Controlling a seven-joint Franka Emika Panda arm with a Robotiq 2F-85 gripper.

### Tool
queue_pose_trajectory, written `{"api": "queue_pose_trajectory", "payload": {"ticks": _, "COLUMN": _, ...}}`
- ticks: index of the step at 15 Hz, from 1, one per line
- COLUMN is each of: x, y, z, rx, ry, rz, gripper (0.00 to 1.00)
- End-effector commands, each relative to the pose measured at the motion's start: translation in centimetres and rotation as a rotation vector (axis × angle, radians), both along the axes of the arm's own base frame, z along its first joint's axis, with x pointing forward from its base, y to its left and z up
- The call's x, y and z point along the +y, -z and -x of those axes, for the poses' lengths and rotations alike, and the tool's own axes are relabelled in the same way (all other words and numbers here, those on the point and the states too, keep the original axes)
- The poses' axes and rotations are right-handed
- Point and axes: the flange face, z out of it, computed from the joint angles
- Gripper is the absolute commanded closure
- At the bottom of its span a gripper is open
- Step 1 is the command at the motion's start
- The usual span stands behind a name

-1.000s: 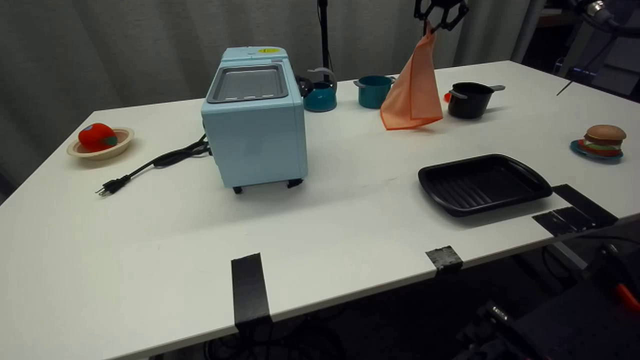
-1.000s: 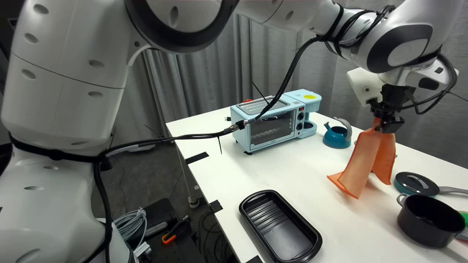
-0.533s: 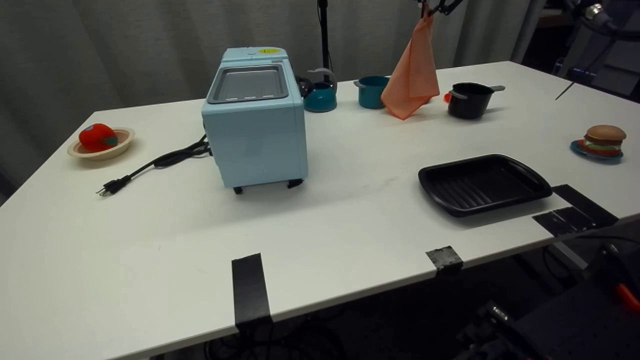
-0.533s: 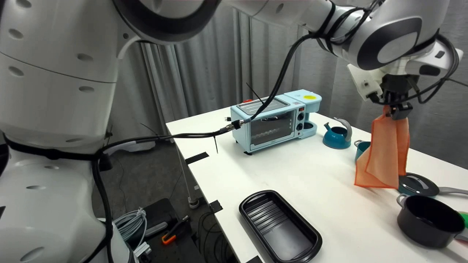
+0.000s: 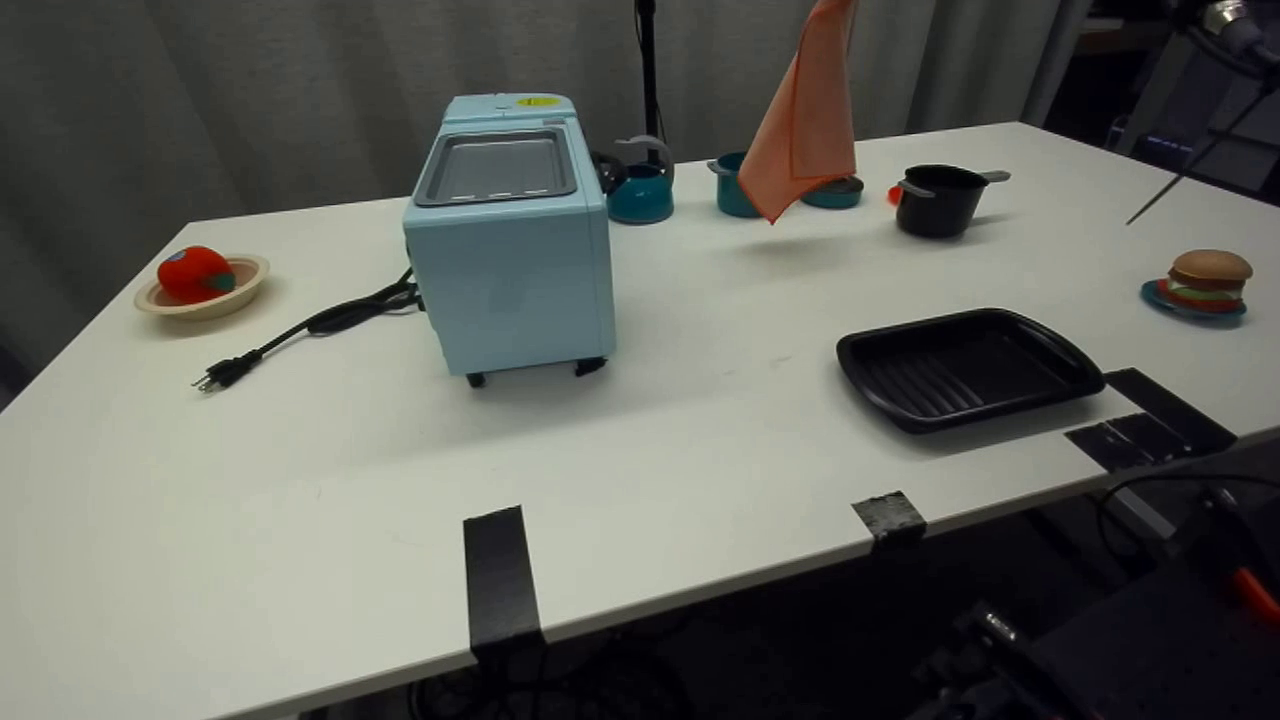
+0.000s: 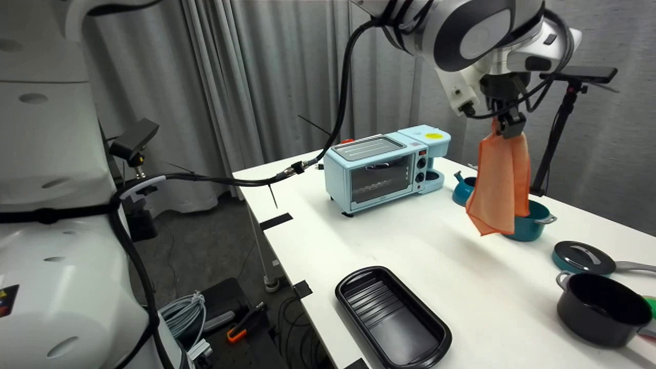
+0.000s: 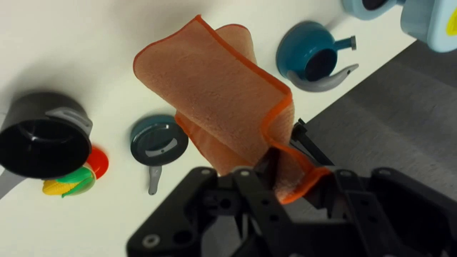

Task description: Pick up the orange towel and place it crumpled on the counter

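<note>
wrist view: hand [image 7: 292,180] pinches orange towel [image 7: 214,85] aloft

grey curtains [image 6: 287,77] hanging in folds; dark grey floor [image 6: 205,246] below; black stand [image 6: 557,134] before curtains.

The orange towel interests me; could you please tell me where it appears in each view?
In an exterior view, the orange towel hangs right of centre, cut by the top edge.
In an exterior view, the orange towel hangs right of centre from the pincer.
In the wrist view, the orange towel covers the middle.
Shared landmark: the teal kettle, left of it in both exterior views, right of it in the wrist view.
</note>
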Motion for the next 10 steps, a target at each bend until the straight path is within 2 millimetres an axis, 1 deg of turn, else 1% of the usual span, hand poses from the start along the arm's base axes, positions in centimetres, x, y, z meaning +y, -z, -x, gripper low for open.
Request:
{"api": "queue_pose_trajectory", "payload": {"ticks": 1, "x": 2.1, "y": 5.6, "z": 1.1, "rx": 0.142, "ry": -0.059, "rz": -0.091, "gripper": 0.97}}
{"api": "queue_pose_trajectory", "payload": {"ticks": 3, "x": 2.8, "y": 10.0, "z": 1.4, "rx": 0.264, "ry": -0.080, "rz": -0.143, "gripper": 0.97}}
{"api": "queue_pose_trajectory", "payload": {"ticks": 6, "x": 3.2, "y": 15.4, "z": 1.4, "rx": 0.419, "ry": -0.091, "rz": -0.203, "gripper": 0.97}}
{"api": "queue_pose_trajectory", "payload": {"ticks": 8, "x": 2.8, "y": 17.8, "z": 0.9, "rx": 0.499, "ry": -0.086, "rz": -0.252, "gripper": 0.97}}
{"api": "queue_pose_trajectory", "payload": {"ticks": 10, "x": 2.2, "y": 19.0, "z": 0.0, "rx": 0.554, "ry": -0.066, "rz": -0.290, "gripper": 0.97}}
